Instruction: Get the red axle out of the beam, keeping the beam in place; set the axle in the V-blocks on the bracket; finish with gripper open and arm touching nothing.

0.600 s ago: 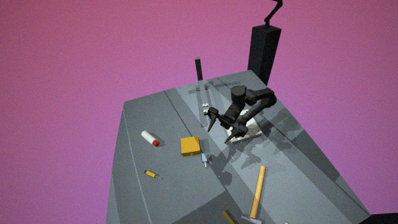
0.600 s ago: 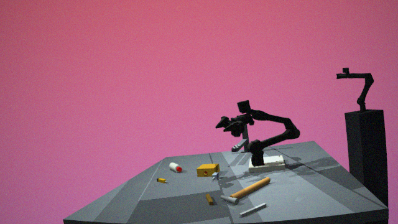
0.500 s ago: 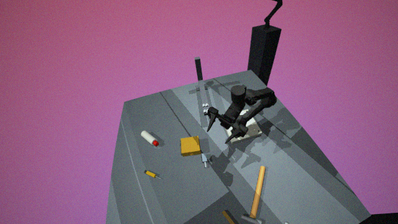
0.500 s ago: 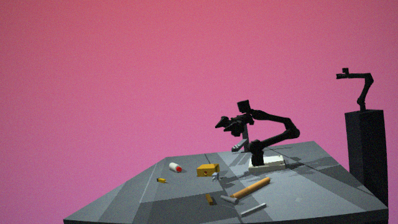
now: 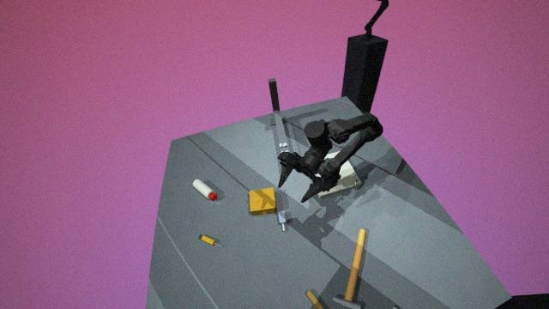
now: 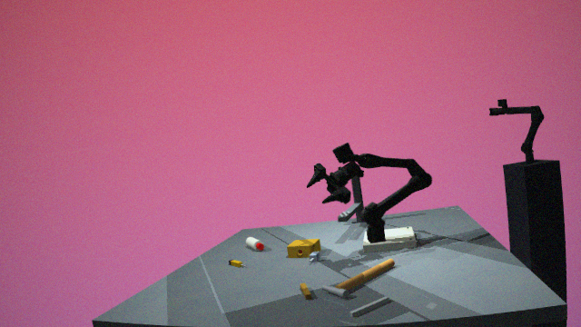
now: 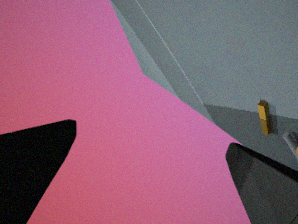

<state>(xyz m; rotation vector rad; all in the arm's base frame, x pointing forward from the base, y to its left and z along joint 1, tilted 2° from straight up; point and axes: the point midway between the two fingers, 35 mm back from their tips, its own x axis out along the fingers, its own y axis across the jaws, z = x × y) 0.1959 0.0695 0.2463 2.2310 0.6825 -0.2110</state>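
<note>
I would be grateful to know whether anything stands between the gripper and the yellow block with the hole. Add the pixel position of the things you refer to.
Nothing visible does: the open gripper [image 5: 291,194] [image 6: 315,194] [image 7: 154,139] hangs above the table [image 5: 193,159] [image 6: 182,291] [image 7: 240,50]. A small pale-blue piece [image 5: 281,217] [image 6: 314,257] lies close beside the yellow block [image 5: 262,199] [image 6: 309,247], so it might crowd a low approach from that side.

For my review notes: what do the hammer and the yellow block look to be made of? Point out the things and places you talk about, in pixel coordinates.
Hammer [image 5: 355,269] [image 6: 367,275]: handle probably smooth wood, orange-tan; head likely metal, being plain grey.
Yellow block [image 5: 262,200] [image 6: 298,249]: painted metal or plastic, uniformly coloured; the look leaves open which.
</note>
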